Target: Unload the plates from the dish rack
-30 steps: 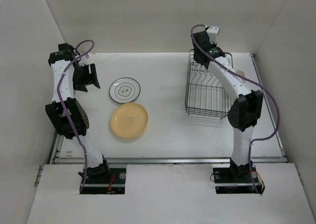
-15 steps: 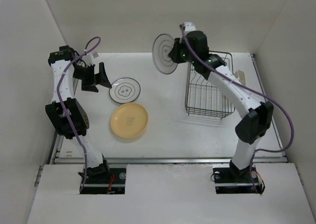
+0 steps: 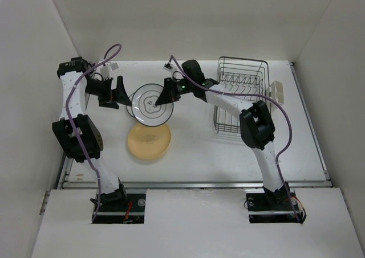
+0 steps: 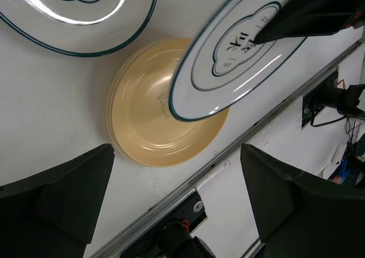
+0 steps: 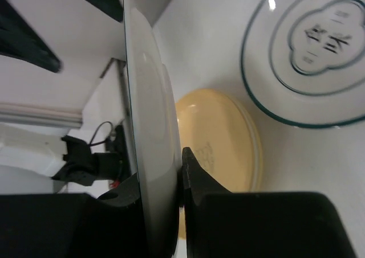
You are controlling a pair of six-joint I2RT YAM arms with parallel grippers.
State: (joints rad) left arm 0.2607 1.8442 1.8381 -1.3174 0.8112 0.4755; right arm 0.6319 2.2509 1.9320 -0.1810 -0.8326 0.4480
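My right gripper is shut on the rim of a white plate with a dark rim and rings, holding it tilted above the table. In the right wrist view this held plate shows edge-on between the jaws of the gripper. A second white ringed plate lies flat under and behind it. A pale yellow plate lies nearer the arms. My left gripper is open and empty, just left of the plates. The dark wire dish rack stands at the right, with no plate showing in it.
A small beige holder is clipped to the rack's right side. White walls close in the table on the left, back and right. A metal rail runs along the table's near edge.
My right arm carried the white plate away from the rack, swung it left and lowered it over the plates on the table. My left gripper shifted slightly right.
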